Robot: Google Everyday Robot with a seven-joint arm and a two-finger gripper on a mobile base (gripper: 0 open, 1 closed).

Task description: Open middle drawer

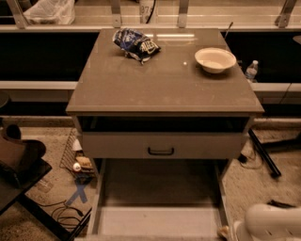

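Brown flat-topped desk, seen from the front and above.

- The wide grey-beige middle drawer with a pale grey inner floor stands pulled far out toward the camera, below the desk body. Its floor is bare. The side walls run along the left and right. The front edge is cut off by the bottom of the frame.
- Above it is an upper grey-beige drawer front with a small black loop handle at its centre. A dark gap lies between this front and the desk top.
- The gripper is at the bottom right, just beside the right front corner of the middle drawer. Only a small tan tip shows. Contact with the drawer cannot be told, nor whether the gripper is parted or closed.
- The white rounded arm housing sits directly to the right of the gripper, partly out of frame.

On the desk top:
- A crumpled blue-and-white snack bag lies at the back left.
- A shallow white bowl stands upright at the back right, well apart from the bag.

Surroundings:
- A clear plastic water bottle is to the right of the desk.
- A white plastic bag is at the top left.
- A blue tape cross is on the floor to the left.
- Black cables lie near the tape cross.
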